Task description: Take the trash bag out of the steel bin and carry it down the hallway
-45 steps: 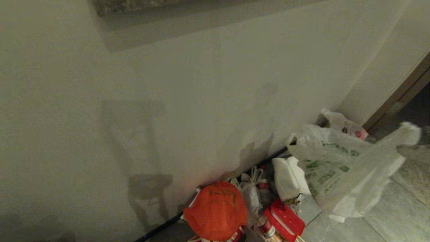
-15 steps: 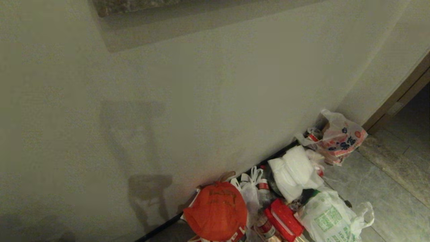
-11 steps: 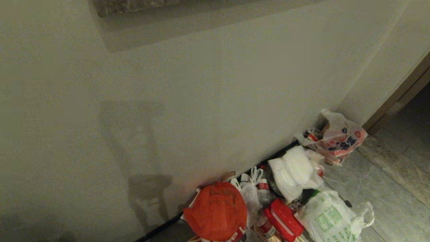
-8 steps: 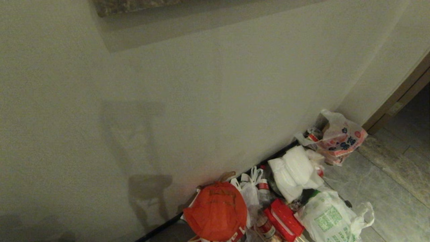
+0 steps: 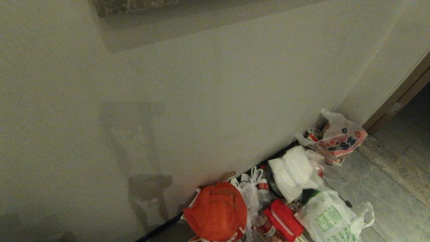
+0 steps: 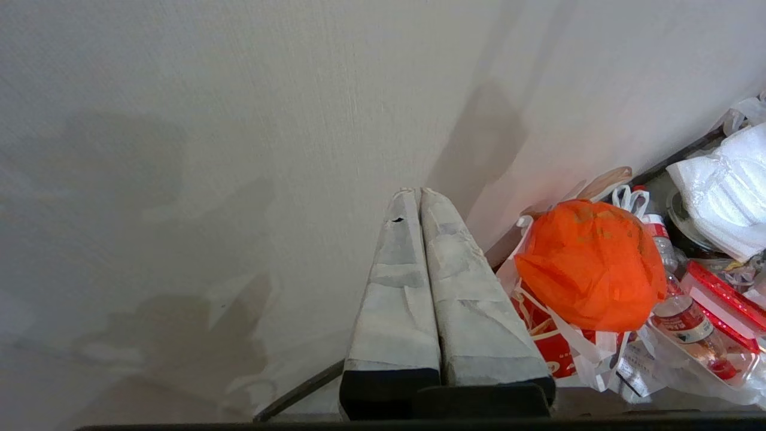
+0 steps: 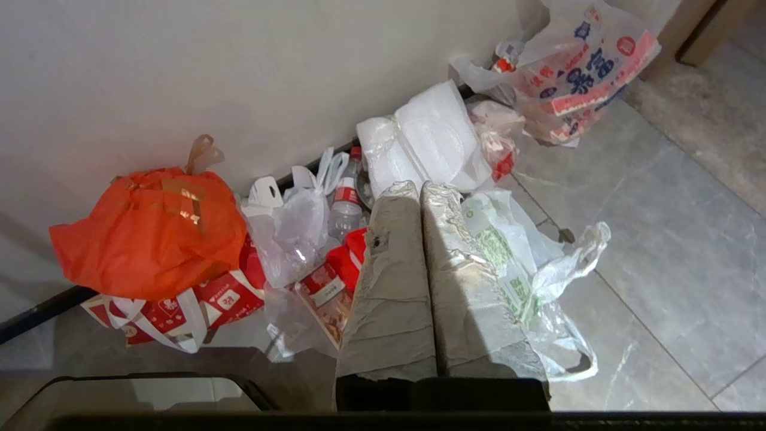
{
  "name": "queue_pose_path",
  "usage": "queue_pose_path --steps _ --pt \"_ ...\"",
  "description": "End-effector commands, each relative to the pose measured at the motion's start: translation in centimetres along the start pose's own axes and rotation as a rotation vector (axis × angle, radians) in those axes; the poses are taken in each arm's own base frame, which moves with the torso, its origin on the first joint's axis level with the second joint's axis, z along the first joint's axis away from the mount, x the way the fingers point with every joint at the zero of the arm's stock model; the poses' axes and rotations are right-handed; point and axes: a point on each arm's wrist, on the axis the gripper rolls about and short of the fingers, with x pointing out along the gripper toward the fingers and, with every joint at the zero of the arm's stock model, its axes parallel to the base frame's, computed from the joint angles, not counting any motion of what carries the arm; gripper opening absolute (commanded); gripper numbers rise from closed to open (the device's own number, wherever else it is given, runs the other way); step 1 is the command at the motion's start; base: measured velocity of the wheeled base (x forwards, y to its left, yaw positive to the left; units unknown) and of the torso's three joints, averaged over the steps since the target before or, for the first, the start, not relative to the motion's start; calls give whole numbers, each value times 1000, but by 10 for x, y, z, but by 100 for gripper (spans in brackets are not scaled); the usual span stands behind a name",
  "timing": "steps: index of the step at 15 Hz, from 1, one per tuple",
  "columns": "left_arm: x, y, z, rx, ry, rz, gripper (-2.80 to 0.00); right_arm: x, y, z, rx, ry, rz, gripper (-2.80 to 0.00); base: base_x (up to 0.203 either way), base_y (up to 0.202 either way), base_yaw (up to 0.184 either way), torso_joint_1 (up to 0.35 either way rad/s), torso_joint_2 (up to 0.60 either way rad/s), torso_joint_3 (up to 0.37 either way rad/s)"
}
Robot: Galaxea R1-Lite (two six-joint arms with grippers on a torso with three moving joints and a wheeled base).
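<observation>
The trash bag (image 5: 327, 218), thin whitish plastic with green print, lies slack on the hallway's grey tiled floor (image 5: 386, 195) at the right end of a rubbish pile against the cream wall. In the right wrist view the trash bag (image 7: 514, 257) lies just past and beside my right gripper (image 7: 413, 185). That gripper is shut and holds nothing. My left gripper (image 6: 416, 191) is shut and empty too, pointing at the bare wall to the left of the pile. Neither gripper shows in the head view. The steel bin is out of view.
The pile along the dark baseboard holds a red bag (image 5: 215, 210), a white padded bundle (image 5: 294, 171), a clear bag with bottles (image 7: 293, 233), red boxes (image 5: 284, 220) and a red-and-blue printed bag (image 5: 339, 139). A brown door frame (image 5: 396, 101) stands at the right.
Three seconds ago the green-printed bag hung in the air at the right. A second ago it lay on the floor by the pile, as it does now. Nothing has shifted since.
</observation>
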Motion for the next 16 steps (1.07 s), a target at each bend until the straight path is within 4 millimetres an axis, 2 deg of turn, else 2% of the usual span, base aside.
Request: queue_pose_path --steps 1,16 --pt "0 0 0 -1 0 1 -280 -1 0 -1 0 -10 0 -280 0 0 0 0 2 31" --pt "0 0 0 -15 2 2 -280 -1 0 -1 0 -10 0 -280 0 0 0 2 -1 188"
